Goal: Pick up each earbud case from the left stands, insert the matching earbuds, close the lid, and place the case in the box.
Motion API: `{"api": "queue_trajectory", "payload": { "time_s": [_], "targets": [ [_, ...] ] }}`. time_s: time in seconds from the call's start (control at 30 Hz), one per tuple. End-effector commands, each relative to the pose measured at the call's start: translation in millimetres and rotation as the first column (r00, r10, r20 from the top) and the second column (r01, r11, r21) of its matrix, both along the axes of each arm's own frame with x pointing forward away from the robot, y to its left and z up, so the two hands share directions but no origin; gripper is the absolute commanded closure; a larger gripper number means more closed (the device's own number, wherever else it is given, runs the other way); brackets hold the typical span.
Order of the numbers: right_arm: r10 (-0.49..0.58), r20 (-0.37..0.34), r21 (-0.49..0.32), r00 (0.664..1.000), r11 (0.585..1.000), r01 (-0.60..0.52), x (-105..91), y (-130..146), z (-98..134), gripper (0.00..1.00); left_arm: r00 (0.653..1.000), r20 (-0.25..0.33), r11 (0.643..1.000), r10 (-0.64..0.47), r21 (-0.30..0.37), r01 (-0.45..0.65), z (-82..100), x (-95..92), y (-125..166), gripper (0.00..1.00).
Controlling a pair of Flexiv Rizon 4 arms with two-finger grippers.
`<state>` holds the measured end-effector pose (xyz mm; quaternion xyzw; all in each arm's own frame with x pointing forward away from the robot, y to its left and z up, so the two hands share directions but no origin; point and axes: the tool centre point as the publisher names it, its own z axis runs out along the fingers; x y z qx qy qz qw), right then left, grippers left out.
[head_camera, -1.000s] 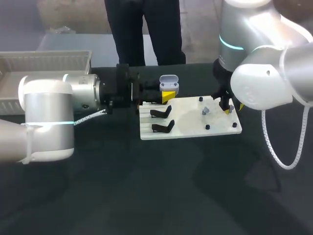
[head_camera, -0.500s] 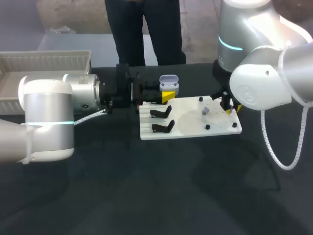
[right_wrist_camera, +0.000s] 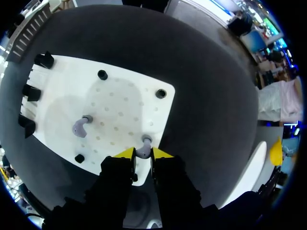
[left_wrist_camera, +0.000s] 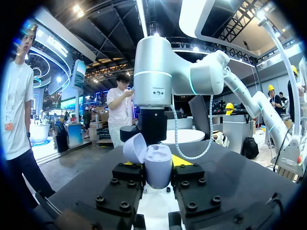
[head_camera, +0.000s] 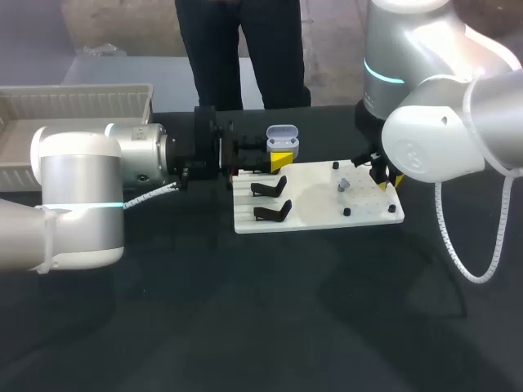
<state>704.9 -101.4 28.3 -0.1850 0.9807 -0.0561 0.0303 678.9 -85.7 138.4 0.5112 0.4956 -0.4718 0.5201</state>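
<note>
A lavender earbud case (head_camera: 283, 139) with its lid up sits between the yellow tips of my left gripper (head_camera: 280, 159), which is shut on it above the board's back left corner. The left wrist view shows the case (left_wrist_camera: 158, 160) upright between the fingers of the left gripper (left_wrist_camera: 157, 179). My right gripper (head_camera: 384, 180) points down at the white board's (head_camera: 319, 211) right edge. In the right wrist view its tips (right_wrist_camera: 143, 155) hold a lavender earbud (right_wrist_camera: 145, 142) from both sides. A second earbud (right_wrist_camera: 80, 125) stands on the board (right_wrist_camera: 115, 96) apart from it, also seen from above (head_camera: 343, 185).
Three empty black stands (head_camera: 270, 189) (head_camera: 274, 212) sit at the board's left side. Small black pegs (right_wrist_camera: 102, 74) (right_wrist_camera: 161, 93) dot the board. A white ribbed tray (head_camera: 73, 102) stands at the back left of the dark table.
My right gripper's fingers have drawn together around the earbud at the board's right edge. The left arm and the case have not moved.
</note>
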Motion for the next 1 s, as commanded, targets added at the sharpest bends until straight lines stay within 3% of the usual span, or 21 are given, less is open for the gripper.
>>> {"api": "queue_trajectory", "payload": {
  "time_s": [0.03,0.2,0.47,1.0],
  "targets": [
    [-0.003,-0.003,-0.004,1.0,1.0,0.003,2.4,1,-1,1.0,1.0,0.005,1.0,0.006,-0.005,-0.006,-1.0,-1.2,0,1.0],
    [-0.005,0.0,-0.004,1.0,1.0,0.005,-1.0,2,10,1.0,1.0,0.005,1.0,0.006,-0.005,-0.006,-1.0,-1.2,0,1.0],
    [-0.013,-0.007,-0.014,1.0,1.0,0.013,-17.5,4,48,1.0,1.0,0.005,1.0,0.006,-0.005,-0.006,-1.0,-1.2,0,1.0],
    [-0.006,-0.053,0.021,0.999,1.0,0.008,-68.5,30,120,1.0,1.0,0.005,1.0,0.006,-0.005,-0.006,-1.0,-1.2,0,1.0]
  ]
}}
